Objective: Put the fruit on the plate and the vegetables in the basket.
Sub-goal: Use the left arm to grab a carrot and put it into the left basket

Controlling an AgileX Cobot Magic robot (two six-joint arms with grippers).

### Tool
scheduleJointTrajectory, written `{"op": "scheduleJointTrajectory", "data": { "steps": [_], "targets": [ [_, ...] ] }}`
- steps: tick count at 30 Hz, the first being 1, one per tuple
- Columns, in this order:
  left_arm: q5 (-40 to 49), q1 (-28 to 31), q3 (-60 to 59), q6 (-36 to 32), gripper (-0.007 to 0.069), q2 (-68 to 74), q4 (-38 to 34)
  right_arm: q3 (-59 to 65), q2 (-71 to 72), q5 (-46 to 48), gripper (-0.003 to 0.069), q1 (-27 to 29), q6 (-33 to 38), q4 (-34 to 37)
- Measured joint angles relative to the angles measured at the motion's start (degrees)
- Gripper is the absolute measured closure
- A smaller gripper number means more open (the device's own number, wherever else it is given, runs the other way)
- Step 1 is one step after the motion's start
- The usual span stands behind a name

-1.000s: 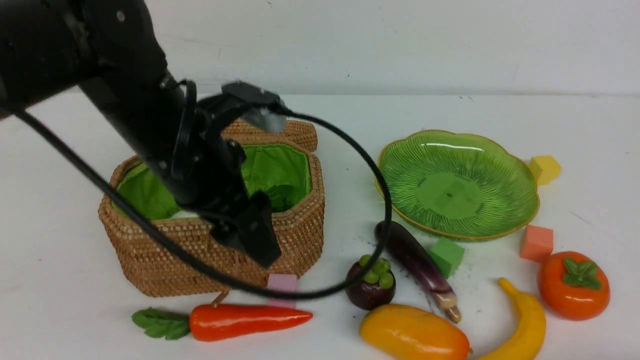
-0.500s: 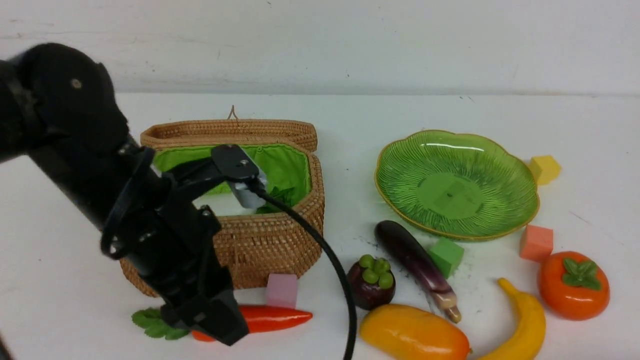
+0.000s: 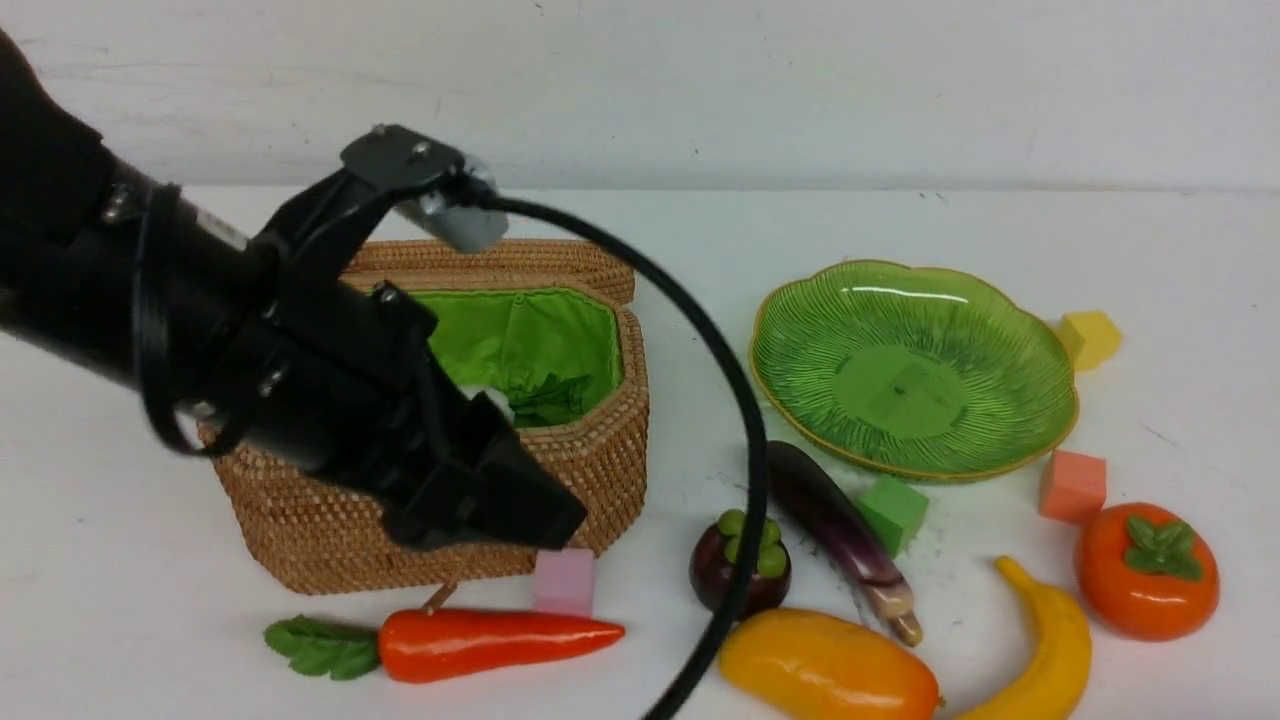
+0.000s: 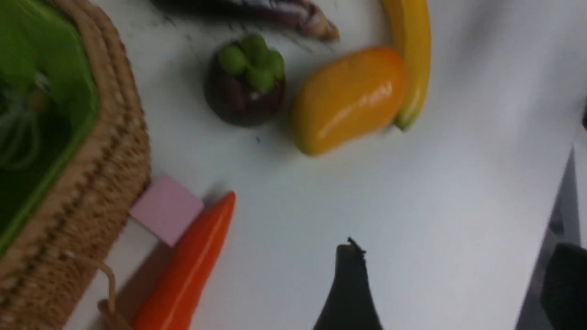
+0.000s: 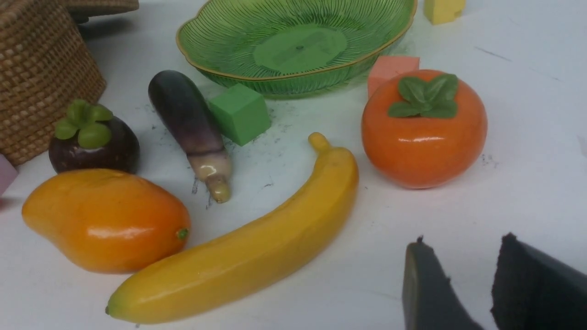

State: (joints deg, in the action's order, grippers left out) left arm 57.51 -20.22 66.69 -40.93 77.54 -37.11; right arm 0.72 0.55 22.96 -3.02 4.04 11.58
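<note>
Front view showed me inside the basket (image 3: pixel 590 470): radish leaves (image 3: pixel 548 400) on green lining. Right wrist view alone showed the right gripper (image 5: pixel 463 275), jaws parted, empty. Left gripper (image 4: pixel 454 275) gaped wide, empty, over table (image 4: pixel 298 238) beside the carrot (image 4: pixel 183 275), close to the table's edge. Mangosteen (image 3: pixel 715 580), mango (image 3: pixel 830 670), banana (image 3: pixel 1050 640), persimmon (image 3: pixel 1145 580) and eggplant (image 3: pixel 830 520) lay outside the plate (image 3: pixel 960 300).

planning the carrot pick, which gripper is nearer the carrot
Left. The left gripper hangs high above the carrot, beside the basket; the right gripper is away by the banana, well to the carrot's right.
</note>
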Motion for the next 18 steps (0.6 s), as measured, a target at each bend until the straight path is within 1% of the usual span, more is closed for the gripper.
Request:
{"op": "scheduleJointTrajectory", "data": {
  "steps": [2,4,5,7,8,9,10,12,13,14,15,18],
  "targets": [
    [-0.47,0.00,-0.11,0.15,0.0110,1.62,0.45,0.00,0.00,0.00,0.0416,0.00,0.00,0.00],
    [2.27,-0.67,-0.37,0.43,0.0110,3.84,2.39,0.00,0.00,0.00,0.0416,0.00,0.00,0.00],
    [4.32,-1.96,-0.48,0.48,0.0110,4.52,4.19,0.00,0.00,0.00,0.0416,0.00,0.00,0.00],
    [9.06,-5.96,-0.47,1.16,0.0110,4.64,9.11,0.00,0.00,0.00,0.0416,0.00,0.00,0.00],
    [9.40,-6.46,-0.47,1.36,0.0110,4.64,9.11,0.00,0.00,0.00,0.0416,0.00,0.00,0.00],
    [11.21,-10.98,-0.47,3.93,0.0110,4.44,14.03,0.00,0.00,0.00,0.0416,0.00,0.00,0.00],
    [11.62,-12.83,-0.47,5.31,0.0110,4.32,16.88,0.00,0.00,0.00,0.0416,0.00,0.00,0.00],
    [12.41,-19.33,-0.47,11.00,0.0110,4.31,24.00,0.00,0.00,0.00,0.0416,0.00,0.00,0.00],
    [12.41,-20.38,-0.47,11.96,0.0110,4.31,25.34,0.00,0.00,0.00,0.0416,0.00,0.00,0.00],
    [12.34,-23.55,-0.54,14.50,0.0110,4.31,29.82,0.00,0.00,0.00,0.0416,0.00,0.00,0.00],
    [11.54,-25.51,-0.86,15.51,0.0110,4.31,31.83,0.00,0.00,0.00,0.0416,0.00,0.00,0.00],
    [7.54,-26.77,-2.32,15.72,0.0110,4.31,33.96,0.00,0.00,0.00,0.0416,0.00,0.00,0.00]
  ]
}}
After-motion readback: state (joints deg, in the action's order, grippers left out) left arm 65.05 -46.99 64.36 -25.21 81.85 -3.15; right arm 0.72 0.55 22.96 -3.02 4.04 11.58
